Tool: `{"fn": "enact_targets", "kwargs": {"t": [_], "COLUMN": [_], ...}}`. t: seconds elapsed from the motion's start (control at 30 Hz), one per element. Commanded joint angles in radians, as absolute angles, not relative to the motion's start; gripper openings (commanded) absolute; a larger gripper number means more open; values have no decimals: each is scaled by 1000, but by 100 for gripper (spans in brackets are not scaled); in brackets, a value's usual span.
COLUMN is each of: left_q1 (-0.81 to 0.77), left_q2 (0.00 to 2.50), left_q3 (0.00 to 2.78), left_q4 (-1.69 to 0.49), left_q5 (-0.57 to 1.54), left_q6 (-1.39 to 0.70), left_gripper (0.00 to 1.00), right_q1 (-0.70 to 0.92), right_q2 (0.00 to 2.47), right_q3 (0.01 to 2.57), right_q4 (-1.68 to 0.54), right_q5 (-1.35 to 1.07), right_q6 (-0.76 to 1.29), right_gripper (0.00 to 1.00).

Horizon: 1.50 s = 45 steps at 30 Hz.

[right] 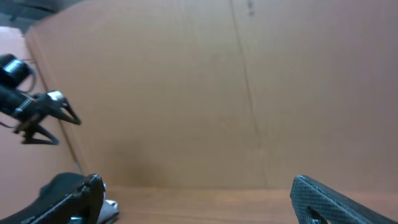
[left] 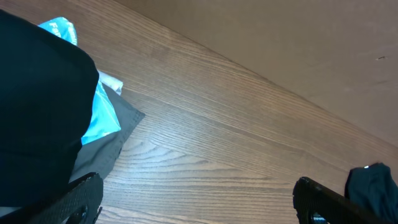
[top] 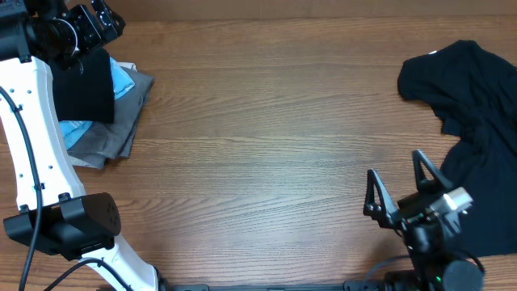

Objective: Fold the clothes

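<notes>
One of the clothes, a black garment [top: 477, 121], lies crumpled at the table's right edge; a corner of this garment [left: 373, 186] shows in the left wrist view. A second black garment [top: 81, 85] lies folded at the far left, on top of a pile, and fills the left of the left wrist view [left: 37, 99]. My left gripper [left: 199, 193] hovers open by that pile, with only bare wood between its fingers. My right gripper [top: 394, 163] stands open and empty just left of the crumpled garment, and in its own view this gripper [right: 196, 190] faces the back wall.
Under the folded black garment lie a light blue plastic packet [top: 123, 79] and a grey folded garment [top: 121, 129]. A brown cardboard wall [right: 217, 87] closes the back of the wooden table [top: 266, 121]. My left arm's white link [top: 32, 137] stands at the left edge.
</notes>
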<state>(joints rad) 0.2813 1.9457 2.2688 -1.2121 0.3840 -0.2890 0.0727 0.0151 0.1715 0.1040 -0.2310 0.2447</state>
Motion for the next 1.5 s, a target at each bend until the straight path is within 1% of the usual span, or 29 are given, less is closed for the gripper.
{"fn": "enact_targets", "kwargs": {"t": [0.0,0.1,0.23,0.53,0.63,1.47], "left_q1": [281,281,281,281,281,281], "left_q2": [1944,1944,1944,1944,1944,1944], "left_q3": [2267,2267,2267,2267,2267,2267], "left_q4": [-1212,-1212,-1212,-1212,-1212,-1212], "left_q5": [381,381,381,381,381,381], "left_q6": [-292,-292,-292,-292,-292,-292], "left_gripper": [100,100,100,100,100,100], "right_q1": [78,78,78,78,78,78], "right_q2": [4,4,4,3,3,3], "right_q3": [100,60,12,7,7,8], "right_q4": [149,147,148,-33,-81,-80], "right_q5": [-151,-95,-53,49,50,47], "right_q6": [304,342,341,341,340,341], "right_gripper": [100,100,100,100,100,100]}}
